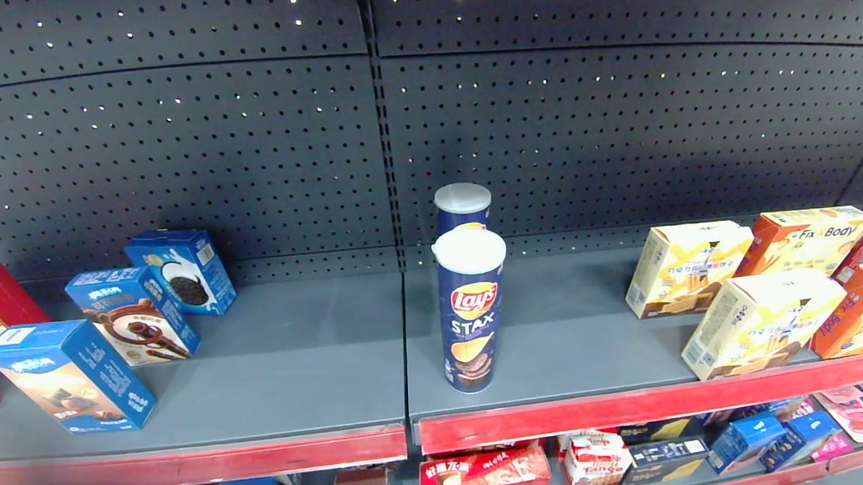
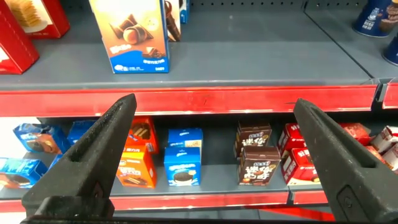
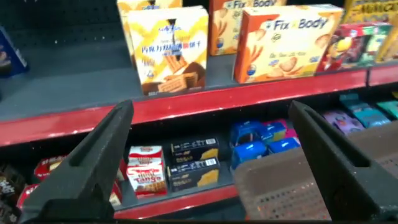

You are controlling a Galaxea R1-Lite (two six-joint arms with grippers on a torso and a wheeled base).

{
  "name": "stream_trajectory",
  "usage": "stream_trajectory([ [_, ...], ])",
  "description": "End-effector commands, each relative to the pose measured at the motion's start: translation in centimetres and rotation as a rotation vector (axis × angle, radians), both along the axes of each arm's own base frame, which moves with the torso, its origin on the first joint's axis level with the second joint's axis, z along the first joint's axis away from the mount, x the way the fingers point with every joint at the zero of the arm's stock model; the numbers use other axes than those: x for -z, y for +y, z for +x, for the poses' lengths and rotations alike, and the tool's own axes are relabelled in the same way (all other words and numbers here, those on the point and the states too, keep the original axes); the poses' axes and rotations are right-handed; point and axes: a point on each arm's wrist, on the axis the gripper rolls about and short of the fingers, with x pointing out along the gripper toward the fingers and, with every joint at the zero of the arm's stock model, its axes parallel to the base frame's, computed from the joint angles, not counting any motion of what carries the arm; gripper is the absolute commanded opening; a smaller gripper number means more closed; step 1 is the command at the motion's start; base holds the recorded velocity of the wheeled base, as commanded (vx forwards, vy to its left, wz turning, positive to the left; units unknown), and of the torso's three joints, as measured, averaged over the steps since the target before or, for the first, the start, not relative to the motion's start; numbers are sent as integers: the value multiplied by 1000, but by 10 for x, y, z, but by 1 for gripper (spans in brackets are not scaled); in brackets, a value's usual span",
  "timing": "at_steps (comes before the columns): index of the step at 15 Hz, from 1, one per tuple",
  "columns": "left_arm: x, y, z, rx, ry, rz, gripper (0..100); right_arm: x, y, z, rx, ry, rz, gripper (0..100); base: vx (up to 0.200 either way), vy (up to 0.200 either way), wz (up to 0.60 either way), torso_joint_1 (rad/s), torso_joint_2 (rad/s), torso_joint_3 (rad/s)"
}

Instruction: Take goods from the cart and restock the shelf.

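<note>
You've two lidded cylindrical chip cans [image 1: 470,313] at the shelf's [image 1: 299,362] middle, one behind the other, the nearer by the front edge. Three blue cardboard boxes [image 1: 136,314] stand toward its left end. Your left gripper [image 2: 214,101] and right gripper [image 3: 211,106] both gape wide, empty.

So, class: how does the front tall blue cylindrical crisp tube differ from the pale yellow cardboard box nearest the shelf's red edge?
The blue crisp tube is a round cylinder with a white lid; the pale yellow box is flat-sided and rectangular. The tube stands mid-shelf; the box stands to its right. Both rest upright on the grey shelf.
</note>
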Motion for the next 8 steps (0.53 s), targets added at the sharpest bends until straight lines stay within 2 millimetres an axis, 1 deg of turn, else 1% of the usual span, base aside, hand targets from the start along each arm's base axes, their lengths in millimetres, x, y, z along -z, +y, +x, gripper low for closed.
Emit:
stream_trajectory([
  [1,0,0,0,-1,3,0,100,27,0,10,-9,22,-22,100,0,0,0,0,0,0],
  [3,0,0,0,-1,3,-1,100,30,1,10,-24,49,-16,100,0,0,0,0,0,0],
  [4,0,0,0,-1,3,-1,100,31,2,11,-95,50,8,100,0,0,0,0,0,0],
  [5,0,0,0,-1,3,0,100,34,2,11,-112,82,24,100,0,0,0,0,0,0],
  [8,0,0,0,-1,3,0,100,36,3,11,-129,101,-14,100,0,0,0,0,0,0],
])
